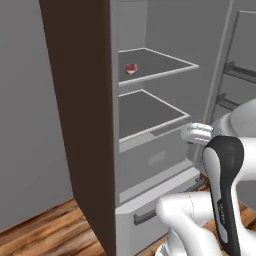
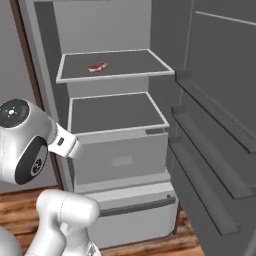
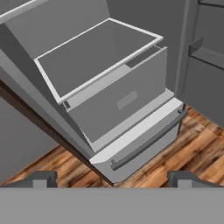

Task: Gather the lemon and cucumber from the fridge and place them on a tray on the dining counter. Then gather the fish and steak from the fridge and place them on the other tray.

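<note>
The fridge (image 2: 120, 161) stands open, dark grey inside with pale-edged shelves. On its upper shelf lies the steak (image 1: 131, 69) (image 2: 98, 66), a small red-pink slab, left of the shelf's middle. The lower shelf (image 3: 94, 54) is bare. My gripper (image 3: 113, 179) is open, its two fingertips (image 3: 41, 178) wide apart with nothing between them; it hangs in front of the fridge, looking down at the lower shelf and the drawers. The lemon, cucumber, fish, trays and dining counter are out of view.
The fridge door (image 2: 210, 150) hangs open on the right with its racks facing inward. A dark brown panel (image 1: 80, 125) flanks the fridge on the left. Below the shelves sit a closed crisper drawer (image 3: 127, 98) and a bottom drawer with a bar handle (image 3: 148, 142), over wooden floor (image 3: 179, 153).
</note>
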